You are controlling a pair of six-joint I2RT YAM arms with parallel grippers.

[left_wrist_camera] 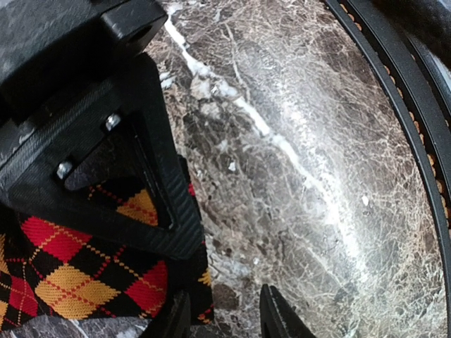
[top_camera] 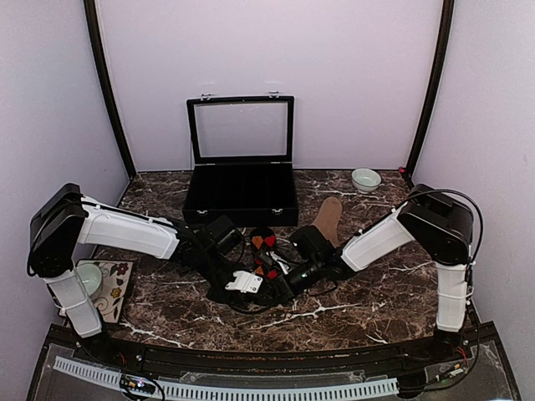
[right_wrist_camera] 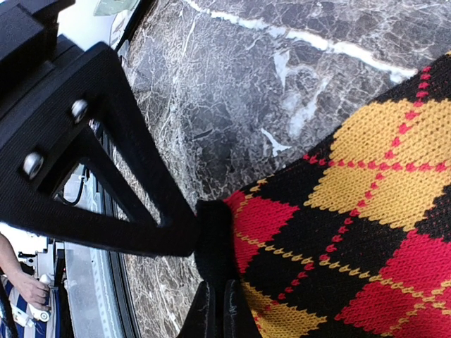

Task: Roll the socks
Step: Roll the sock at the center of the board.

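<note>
A black, red-and-yellow argyle sock (top_camera: 263, 241) is seen on a brown marble table (top_camera: 376, 305). A plain tan fabric sock (top_camera: 328, 219) is laid near an open black case (top_camera: 242, 196).

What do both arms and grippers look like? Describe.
The left arm and right arm have white shells and black joints; a black cable loops at the right elbow. The left gripper and right gripper are black triangular frames with silver screws.

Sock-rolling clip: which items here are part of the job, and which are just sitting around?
Job: argyle sock, pinched by the right gripper.
Lying about: tan sock; black case; white bowl; cup on patterned mat.
</note>
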